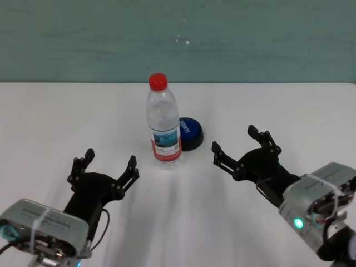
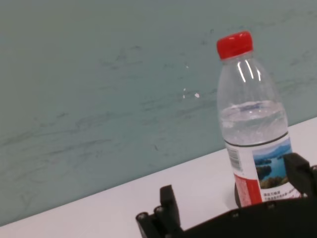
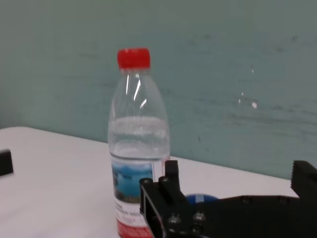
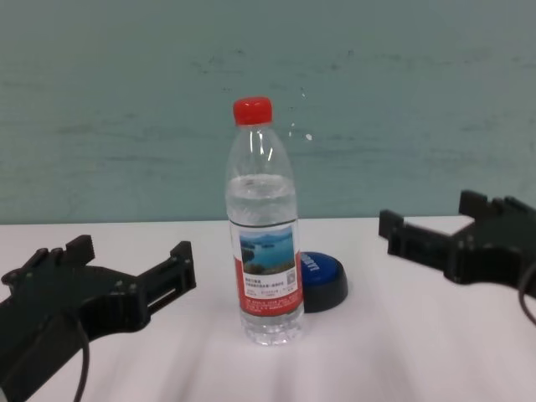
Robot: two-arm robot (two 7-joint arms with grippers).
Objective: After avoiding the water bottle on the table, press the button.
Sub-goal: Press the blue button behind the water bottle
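Observation:
The water bottle [image 1: 164,119] stands upright near the middle of the white table [image 1: 55,122], clear with a red cap and lake label. The blue button [image 1: 189,132] sits just behind it and to its right, partly hidden by the bottle. My right gripper [image 1: 233,140] is open and empty, hovering to the right of the button and a little nearer to me. My left gripper [image 1: 110,158] is open and empty, in front of the bottle and to its left. The chest view shows the bottle [image 4: 264,243], the button [image 4: 322,280] and both grippers, left [image 4: 130,251] and right [image 4: 429,213].
A teal wall [image 1: 178,39] runs along the table's far edge. The left wrist view shows the bottle [image 2: 252,129] close ahead. The right wrist view shows the bottle [image 3: 138,148] with the button [image 3: 200,199] peeking out beside it.

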